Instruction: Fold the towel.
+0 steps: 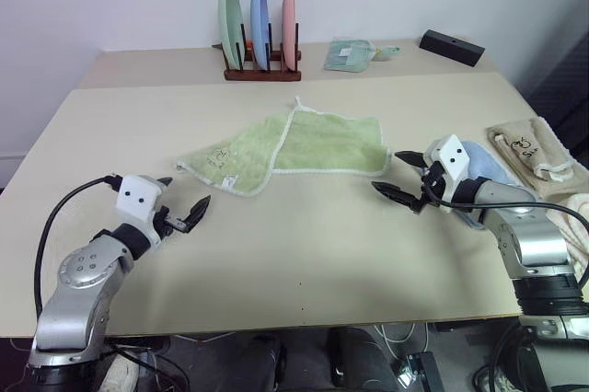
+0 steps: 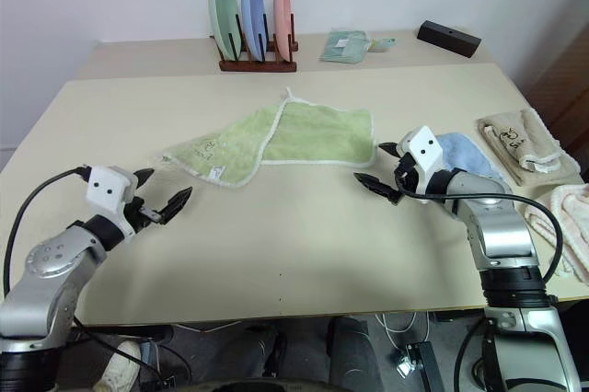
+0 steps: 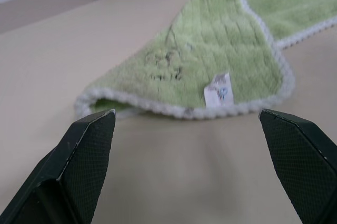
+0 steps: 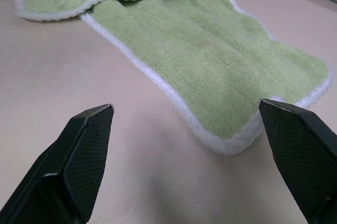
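Towel [image 1: 294, 148] lies half-folded on table [image 1: 276, 254], flap turned over. Left gripper [image 1: 184, 213] and right gripper [image 1: 405, 180] both spread empty, flanking its ends, probably to pinch corners.

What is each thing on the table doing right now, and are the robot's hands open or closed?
Green towel: lying on the table, partly folded over, held by nothing.
Left hand: open, empty, near the towel's left end.
Right hand: open, empty, near the towel's right end.
Three plates: standing upright in the rack.
Blue towel: lying beside the right hand.
Beige towel: folded at the table's right edge.
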Controlling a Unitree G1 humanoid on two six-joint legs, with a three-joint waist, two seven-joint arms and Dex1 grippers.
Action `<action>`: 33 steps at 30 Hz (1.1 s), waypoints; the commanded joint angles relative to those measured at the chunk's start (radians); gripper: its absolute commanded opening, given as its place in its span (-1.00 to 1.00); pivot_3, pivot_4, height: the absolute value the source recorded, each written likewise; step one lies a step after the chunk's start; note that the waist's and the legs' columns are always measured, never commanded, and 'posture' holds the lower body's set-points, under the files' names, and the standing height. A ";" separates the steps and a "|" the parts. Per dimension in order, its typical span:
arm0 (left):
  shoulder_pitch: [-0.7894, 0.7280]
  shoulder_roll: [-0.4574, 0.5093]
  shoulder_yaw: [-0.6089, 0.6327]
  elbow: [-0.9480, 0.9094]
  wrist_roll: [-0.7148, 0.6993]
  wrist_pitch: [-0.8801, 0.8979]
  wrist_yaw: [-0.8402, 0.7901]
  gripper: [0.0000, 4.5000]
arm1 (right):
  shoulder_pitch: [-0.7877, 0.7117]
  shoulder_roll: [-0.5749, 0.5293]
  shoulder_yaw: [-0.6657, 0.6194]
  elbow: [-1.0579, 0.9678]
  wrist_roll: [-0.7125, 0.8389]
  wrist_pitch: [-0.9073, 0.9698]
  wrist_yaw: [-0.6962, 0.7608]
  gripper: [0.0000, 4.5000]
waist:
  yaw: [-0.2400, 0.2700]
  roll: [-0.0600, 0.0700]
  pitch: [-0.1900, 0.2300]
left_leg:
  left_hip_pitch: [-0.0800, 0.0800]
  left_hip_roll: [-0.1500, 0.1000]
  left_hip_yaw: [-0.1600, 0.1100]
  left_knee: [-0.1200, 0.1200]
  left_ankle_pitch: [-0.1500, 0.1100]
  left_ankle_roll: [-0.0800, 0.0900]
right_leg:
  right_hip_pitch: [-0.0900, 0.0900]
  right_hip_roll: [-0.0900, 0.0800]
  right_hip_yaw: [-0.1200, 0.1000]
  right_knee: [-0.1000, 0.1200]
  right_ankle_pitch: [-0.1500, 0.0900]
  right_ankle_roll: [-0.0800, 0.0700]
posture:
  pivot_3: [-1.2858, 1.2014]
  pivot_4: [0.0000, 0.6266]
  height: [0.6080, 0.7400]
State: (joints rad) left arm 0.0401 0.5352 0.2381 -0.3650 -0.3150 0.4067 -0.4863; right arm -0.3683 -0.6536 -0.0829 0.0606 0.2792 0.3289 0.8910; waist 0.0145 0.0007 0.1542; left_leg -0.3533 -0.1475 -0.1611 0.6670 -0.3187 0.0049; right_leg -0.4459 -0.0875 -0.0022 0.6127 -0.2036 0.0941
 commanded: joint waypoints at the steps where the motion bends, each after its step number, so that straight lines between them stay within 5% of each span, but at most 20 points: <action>1: -0.005 -0.004 0.000 -0.027 0.005 -0.012 0.008 0.98 | -0.022 -0.001 -0.002 -0.033 0.008 -0.009 -0.002 1.00 | -0.001 0.000 0.000 | 0.000 0.000 0.000 0.000 0.000 0.000 | 0.000 0.000 0.000 0.000 0.000 0.000 | 0.03 -0.52 1.00; 22: 0.026 0.055 0.008 -0.042 -0.004 -0.014 -0.049 0.98 | -0.012 0.095 0.052 -0.104 0.027 0.024 -0.063 1.00 | -0.001 0.000 0.000 | 0.000 0.000 0.000 0.000 0.000 0.000 | 0.000 0.000 0.000 0.000 0.000 0.000 | 0.03 -0.52 1.00; 33: -0.223 0.102 -0.267 0.032 0.129 0.060 -0.114 0.98 | -0.001 0.131 0.080 -0.106 0.023 0.025 -0.101 1.00 | 0.000 0.000 0.000 | 0.000 0.000 0.000 0.000 0.000 0.000 | 0.000 0.000 0.000 0.000 0.000 0.000 | 0.03 -0.52 1.00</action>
State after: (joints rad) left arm -0.1443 0.6286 0.0067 -0.3417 -0.2228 0.4527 -0.5934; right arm -0.3586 -0.5289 -0.0042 -0.0161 0.3122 0.3775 0.7992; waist 0.0146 0.0011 0.1546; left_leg -0.3532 -0.1476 -0.1610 0.6670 -0.3187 0.0048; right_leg -0.4461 -0.0874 -0.0020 0.6131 -0.2035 0.0941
